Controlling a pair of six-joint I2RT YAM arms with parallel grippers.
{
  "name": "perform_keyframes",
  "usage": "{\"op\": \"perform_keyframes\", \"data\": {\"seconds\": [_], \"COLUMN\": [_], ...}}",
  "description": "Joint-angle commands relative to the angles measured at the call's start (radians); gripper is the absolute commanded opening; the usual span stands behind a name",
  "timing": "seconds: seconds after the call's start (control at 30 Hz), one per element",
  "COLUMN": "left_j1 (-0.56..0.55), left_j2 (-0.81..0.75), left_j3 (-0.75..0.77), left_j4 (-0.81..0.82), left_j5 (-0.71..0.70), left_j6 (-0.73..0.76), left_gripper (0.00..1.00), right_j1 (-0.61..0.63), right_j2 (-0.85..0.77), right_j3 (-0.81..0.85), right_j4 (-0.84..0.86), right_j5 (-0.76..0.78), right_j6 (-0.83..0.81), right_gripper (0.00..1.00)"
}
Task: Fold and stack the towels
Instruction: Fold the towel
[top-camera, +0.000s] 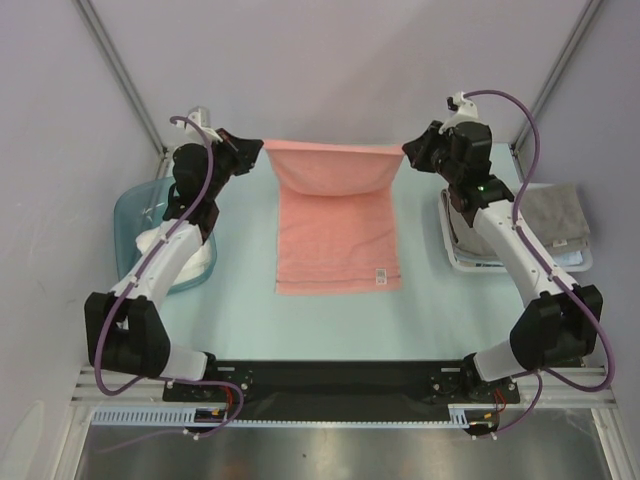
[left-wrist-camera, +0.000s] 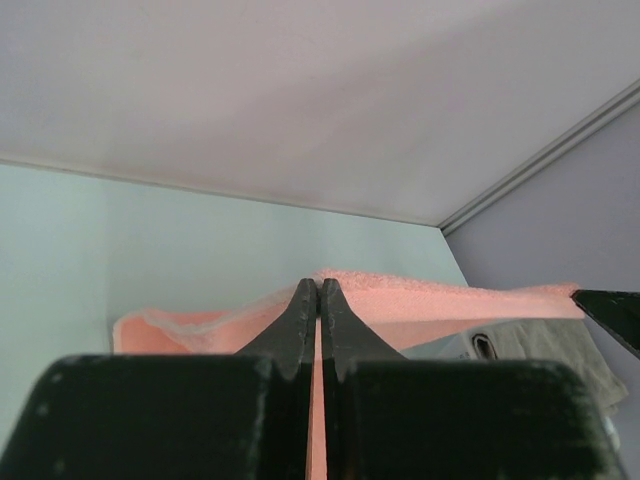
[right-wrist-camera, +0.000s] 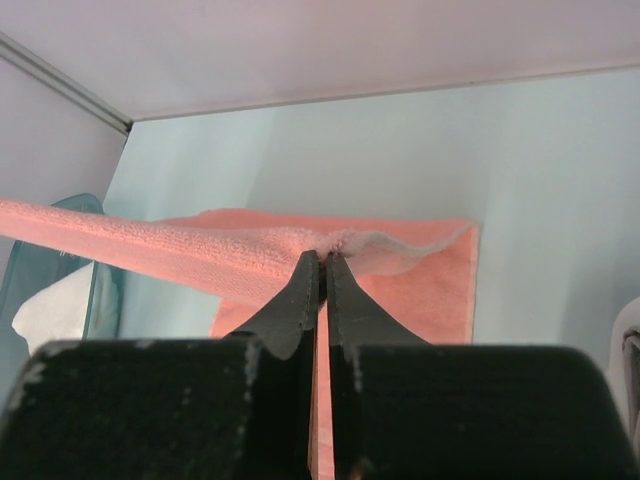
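We see the pink towel (top-camera: 337, 240) in the middle of the worktop (top-camera: 240, 290). Its near part lies flat. Its far edge is up in the air, and it hangs down a bit in the middle between the two arms. A small white label (top-camera: 381, 275) sits by the near right corner of the towel.

Our left hand (top-camera: 250, 150) is closed tight on the far left corner of the pink towel. In the left wrist view we see its two fingers pressed together with pink cloth between them.

Our right hand (top-camera: 408, 152) is closed tight on the far right corner. In the right wrist view the towel edge bunches up right at its fingertips.

Both hands are up off the worktop, at about the same height.

On the left side there is a blue tub (top-camera: 135, 210) with a white towel (top-camera: 190, 255) in it. The left arm reaches over it. On the right side there is a white basket (top-camera: 455, 255), and a grey towel (top-camera: 555, 212) lies on top of it.
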Motion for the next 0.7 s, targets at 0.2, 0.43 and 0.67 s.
{"op": "perform_keyframes", "data": {"seconds": [0.2, 0.43, 0.67], "left_j1": [0.039, 0.039, 0.039], "left_j2": [-0.100, -0.130, -0.179], "left_j3": [-0.093, -0.176, -0.279], "left_j4": [0.049, 0.078, 0.095], "left_j5": [-0.080, -0.080, -0.083], "left_j6": [0.007, -0.016, -0.032], "left_gripper": [0.00, 0.00, 0.00], "right_j1": [-0.010, -0.002, 0.021], "right_j2": [-0.081, -0.134, -0.183], "right_j3": [-0.068, -0.149, -0.220], "right_j4": [0.005, 0.014, 0.017], "right_j5": [0.095, 0.096, 0.104], "right_j6": [-0.017, -0.009, -0.005], "right_gripper": [0.00, 0.00, 0.00]}}
